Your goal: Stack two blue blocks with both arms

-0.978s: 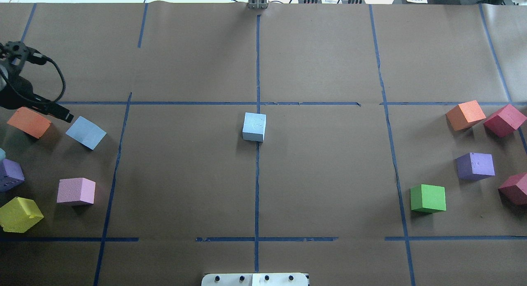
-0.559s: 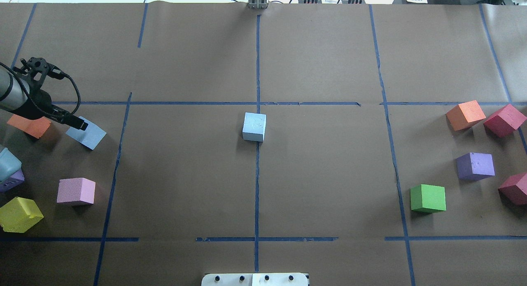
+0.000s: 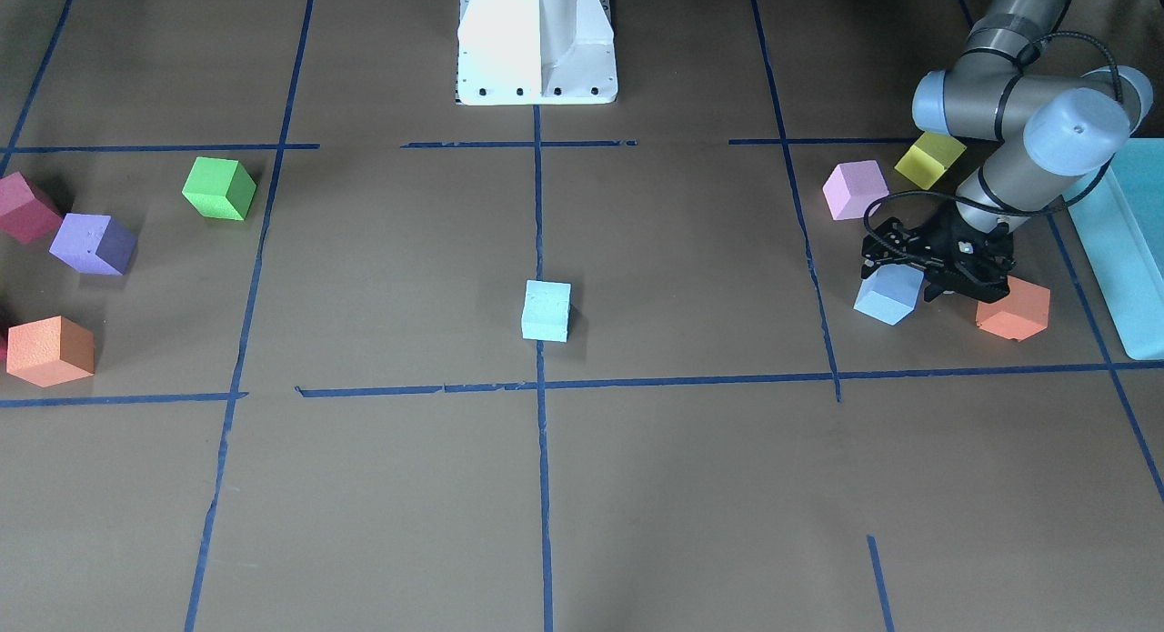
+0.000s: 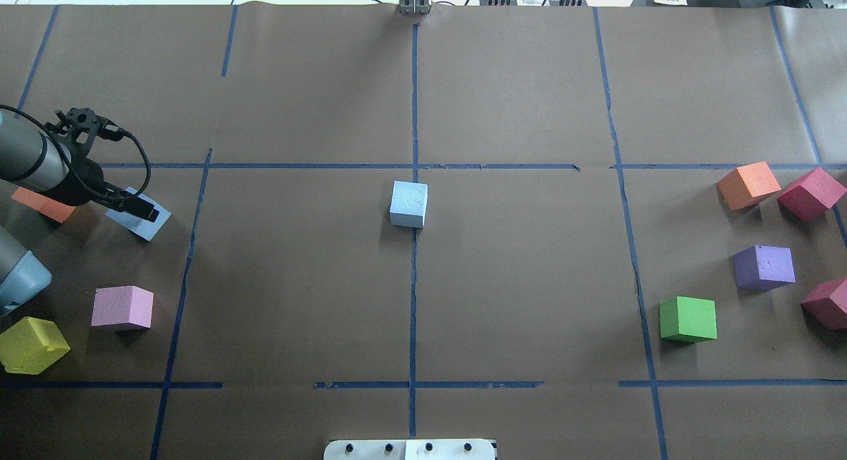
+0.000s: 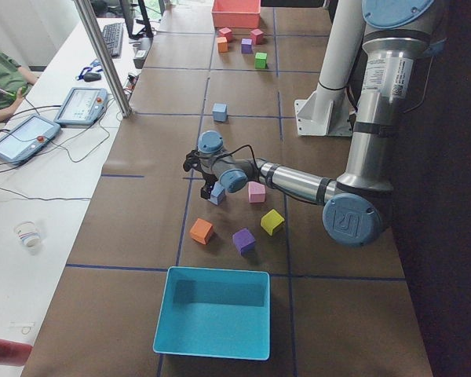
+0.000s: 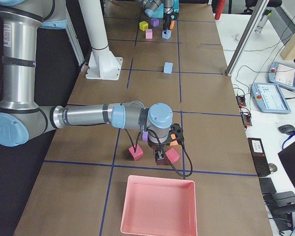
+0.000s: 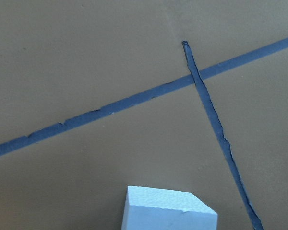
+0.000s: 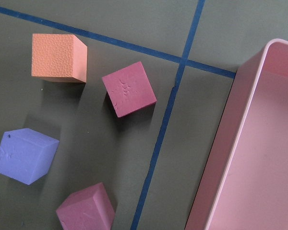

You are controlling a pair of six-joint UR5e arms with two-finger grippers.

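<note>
One pale blue block (image 4: 408,204) sits alone at the table's centre, also in the front view (image 3: 546,311). The second blue block (image 4: 142,227) lies at the left, also in the front view (image 3: 884,300) and at the bottom of the left wrist view (image 7: 168,211). My left gripper (image 4: 145,212) hangs right over this block and looks open, with fingers on either side of it in the front view (image 3: 902,277). My right gripper (image 6: 160,158) shows only in the exterior right view, high over maroon cubes; I cannot tell if it is open or shut.
An orange cube (image 4: 41,203), a pink cube (image 4: 122,308) and a yellow cube (image 4: 32,344) surround the left block. A teal bin (image 3: 1123,250) lies beyond them. At the right are orange (image 4: 748,184), maroon (image 4: 810,193), purple (image 4: 764,267) and green (image 4: 688,319) cubes, and a pink tray (image 6: 160,206).
My left gripper has moved right, from beside the orange cube to over the left blue block. Both blue blocks have stayed in place.
</note>
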